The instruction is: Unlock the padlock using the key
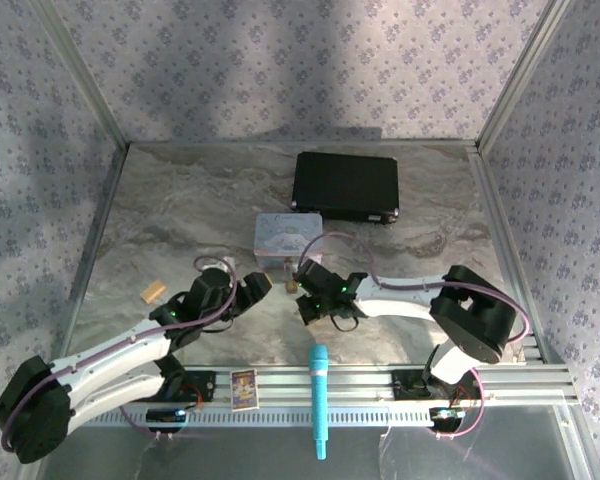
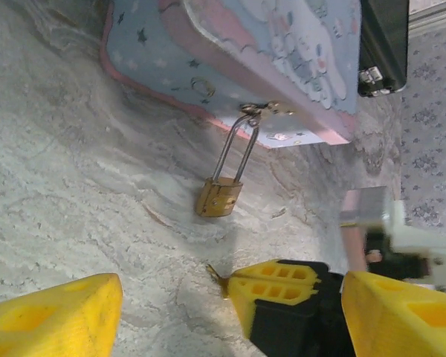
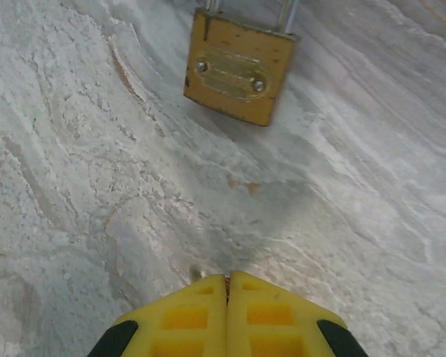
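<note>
Right wrist view | right gripper (image 3: 227, 282) pinched shut on key (image 2: 216, 276) | left gripper (image 1: 248, 292) spread wide | padlock (image 3: 239, 67): small, rigid, slick brass, likely light | best gripped across body sides

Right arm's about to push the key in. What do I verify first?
1. Right end effector shut on key: ok, only the tip shows.
2. Padlock ahead of the tip, gap between: ok.
3. Keyhole facing the key: cannot tell.
4. Padlock braced: not ok; left end effector open, off it.
5. Shackle hooked on tin: ok.
</note>
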